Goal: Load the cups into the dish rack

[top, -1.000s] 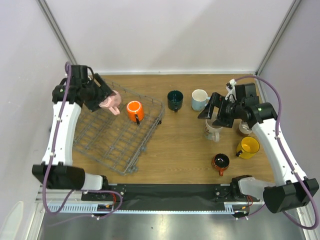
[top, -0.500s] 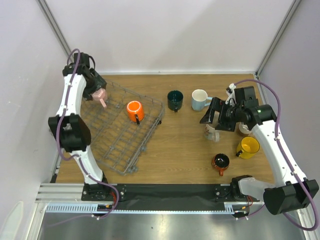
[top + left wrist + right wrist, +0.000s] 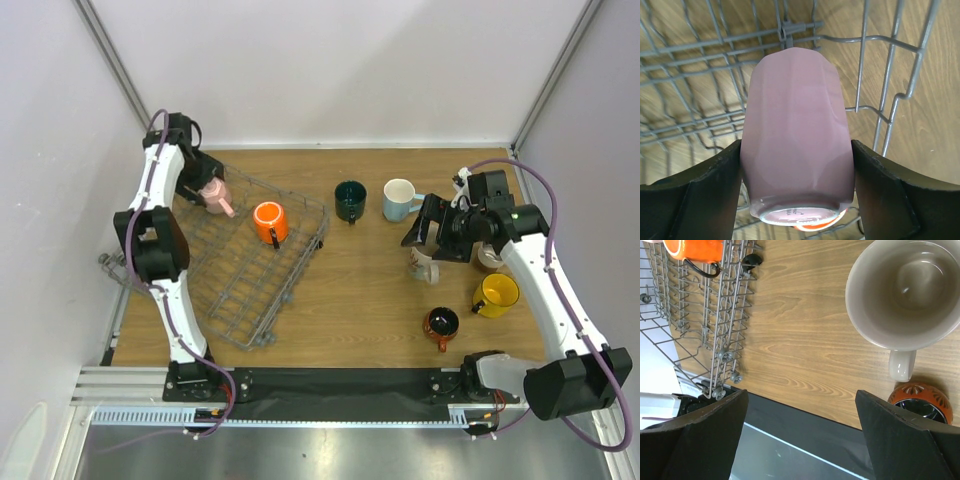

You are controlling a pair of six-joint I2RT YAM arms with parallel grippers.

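My left gripper (image 3: 205, 188) is shut on a pink mug (image 3: 215, 193) and holds it upside down over the far left corner of the grey wire dish rack (image 3: 240, 290). In the left wrist view the mug (image 3: 795, 135) fills the gap between both fingers (image 3: 705, 195) above the rack wires (image 3: 875, 110). An orange mug (image 3: 268, 222) lies in the rack. My right gripper (image 3: 430, 228) is open and empty, above a cream mug (image 3: 424, 263), which shows mouth-up in the right wrist view (image 3: 905, 295). Dark green (image 3: 350, 200), light blue (image 3: 399, 198), yellow (image 3: 496, 293) and red-and-black (image 3: 440, 323) mugs stand on the table.
The rack sits askew on the left half of the wooden table (image 3: 360, 300). Another mug (image 3: 489, 257) is partly hidden behind my right arm. White walls close the back and sides. A black strip (image 3: 340, 380) runs along the near edge.
My left arm has swung the pink mug back and to the left, then a little right, to the rack's far left corner. My right gripper has barely moved.
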